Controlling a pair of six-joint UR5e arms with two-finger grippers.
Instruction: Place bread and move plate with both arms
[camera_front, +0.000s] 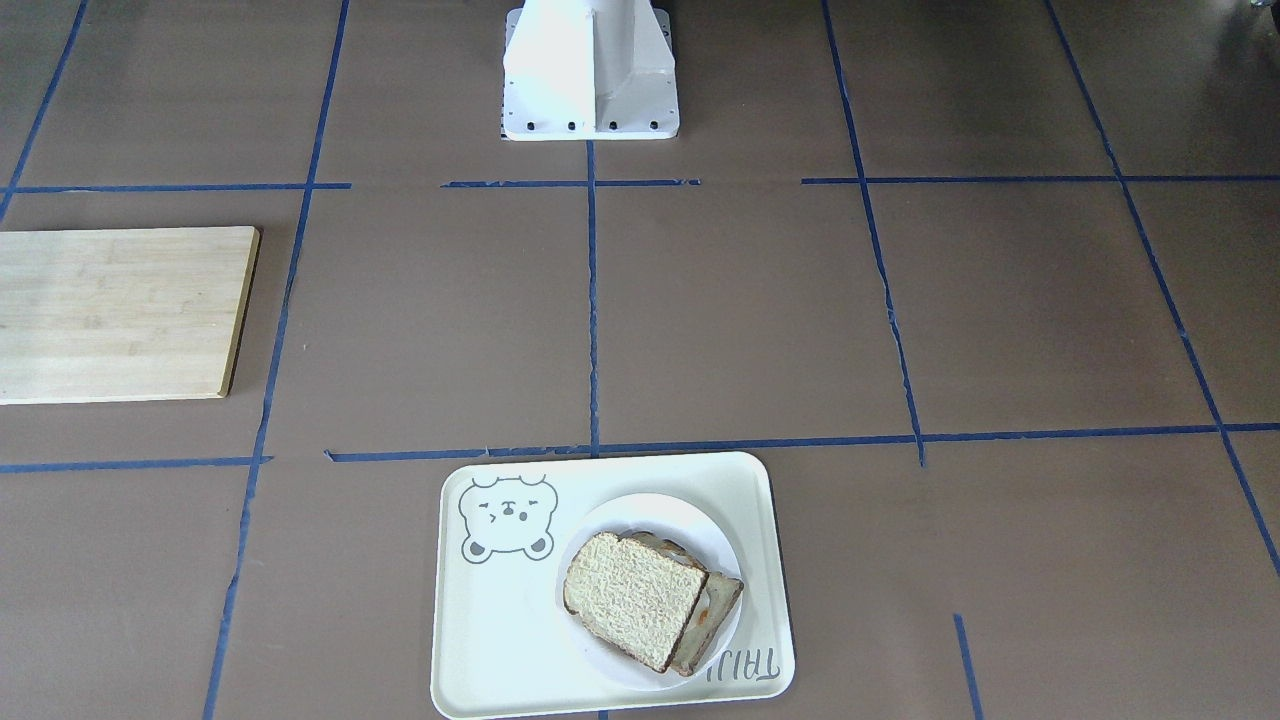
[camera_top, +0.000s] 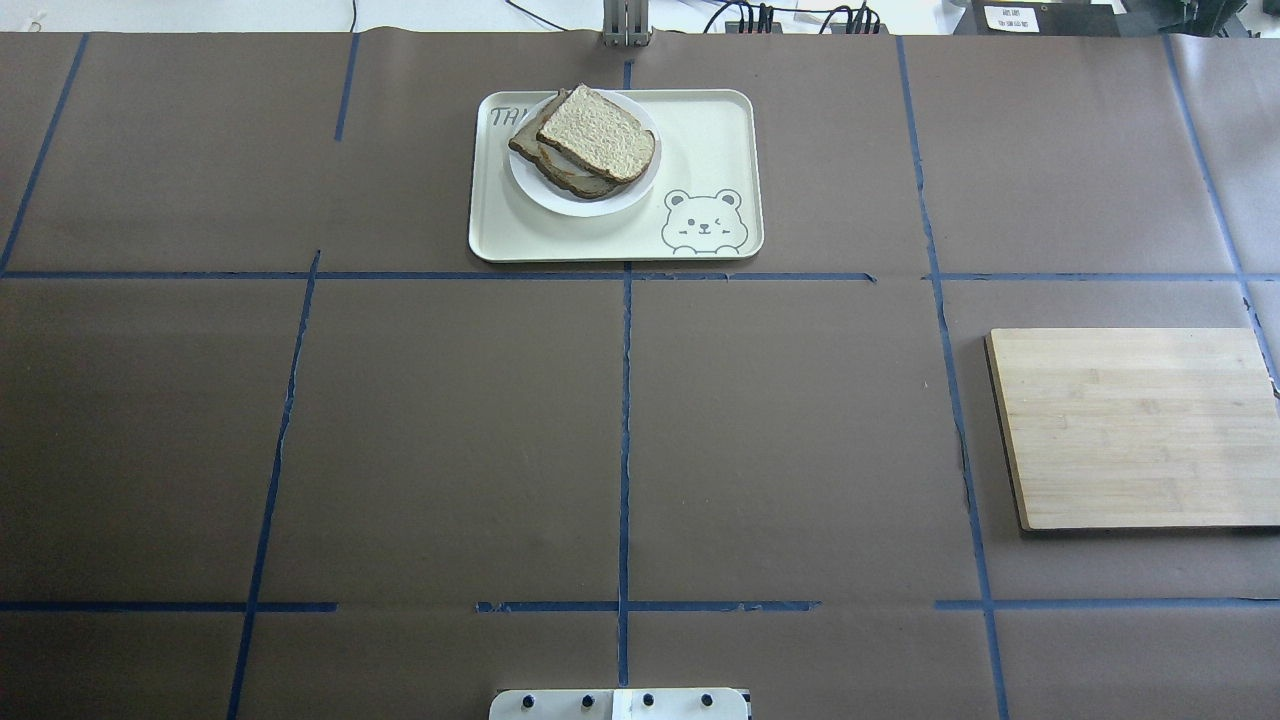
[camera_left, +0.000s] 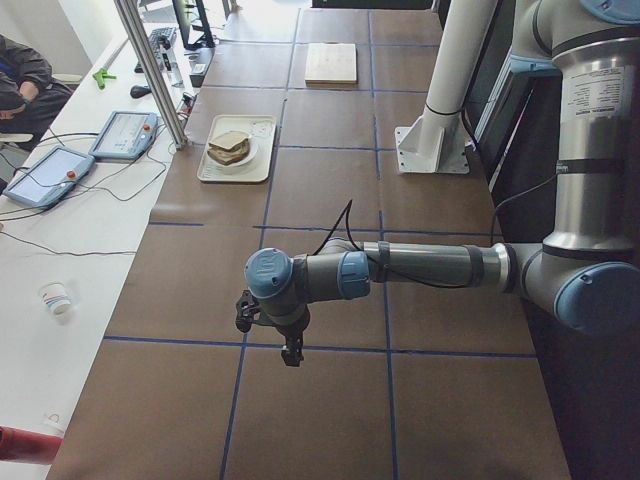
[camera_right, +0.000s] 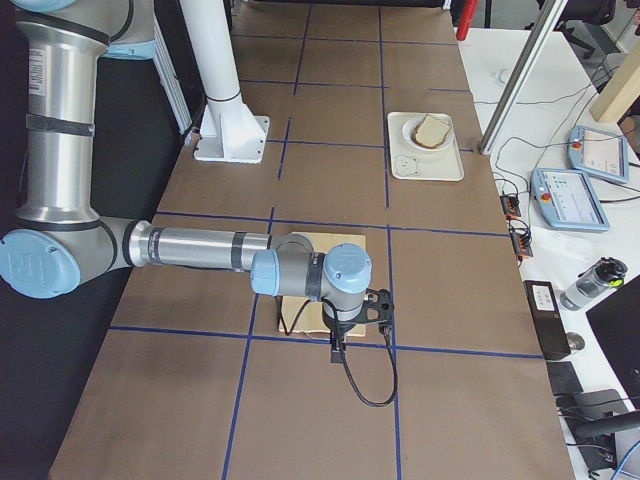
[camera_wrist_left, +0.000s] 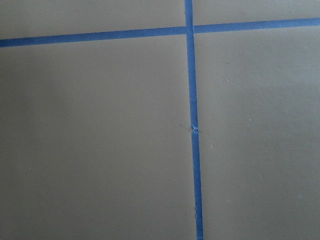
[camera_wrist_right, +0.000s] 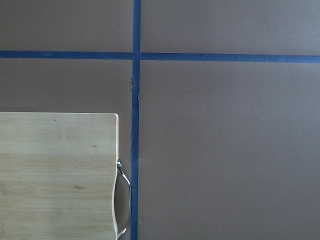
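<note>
The bread (camera_front: 632, 600) (camera_top: 598, 133), a plain slice, lies on top of a second slice (camera_front: 718, 608) on the white plate (camera_front: 655, 506) (camera_top: 622, 204). The plate sits on a cream tray with a bear drawing (camera_front: 500, 640) (camera_top: 720, 130) at the table's far side from the robot. The near arm in the exterior left view holds the left gripper (camera_left: 268, 330) well above the brown table, far from the tray. The right gripper (camera_right: 360, 320) hangs beside a wooden board. Both grippers show only in the side views, so I cannot tell whether either is open or shut. The wrist views show no fingers.
A wooden cutting board (camera_top: 1135, 425) (camera_front: 120, 315) (camera_wrist_right: 55, 175) lies on the robot's right. The white pedestal (camera_front: 590, 70) (camera_left: 440, 100) stands at the robot's edge. Blue tape lines cross the brown table. A person (camera_left: 20, 80) and control tablets (camera_left: 125, 133) are beyond the far edge.
</note>
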